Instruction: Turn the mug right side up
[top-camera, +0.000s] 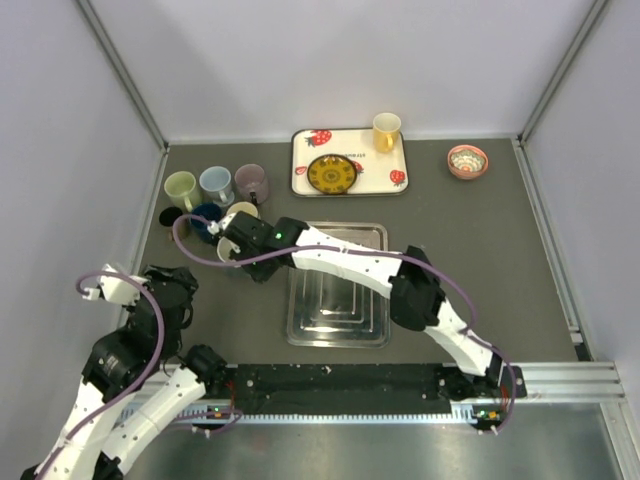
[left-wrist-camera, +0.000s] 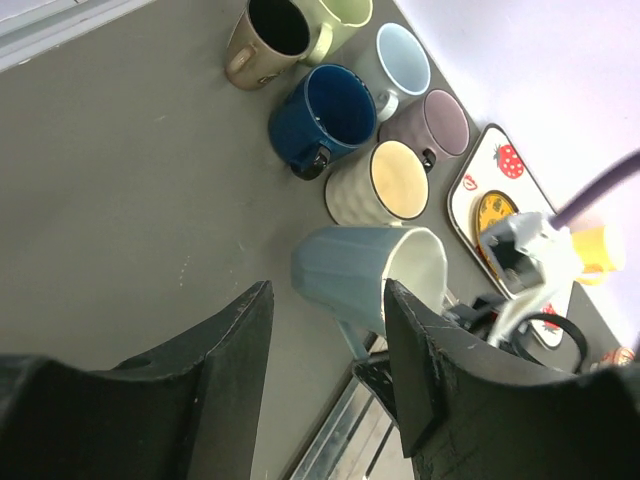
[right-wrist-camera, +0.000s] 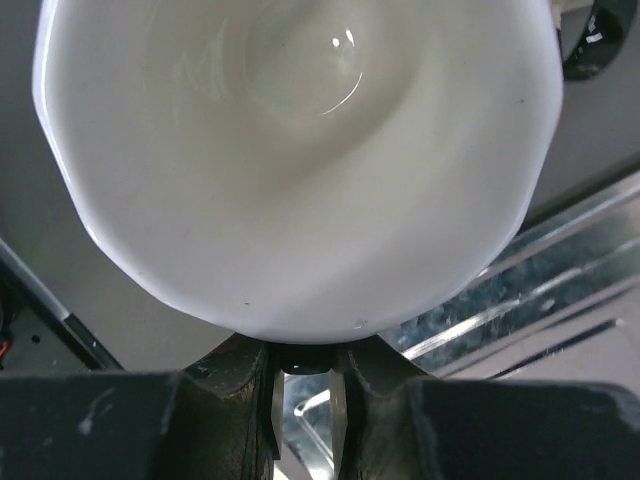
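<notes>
Pale blue faceted ceramic mug (left-wrist-camera: 350, 265) tipped on its side at 10 o'clock from table centre; right gripper (right-wrist-camera: 303, 375) pinched nearly closed on it; left gripper (left-wrist-camera: 328, 290) half spread, empty, at mug's 7 o'clock; cream ribbed mug (left-wrist-camera: 395, 180) and navy glazed mug (left-wrist-camera: 330, 115) crowd its 12 o'clock; shallow steel tray (top-camera: 335, 310) at 4 o'clock.

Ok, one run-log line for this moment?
right claw: shut on blue-grey mug handle | mug: tilted, not yet upright | left claw: open, empty
</notes>
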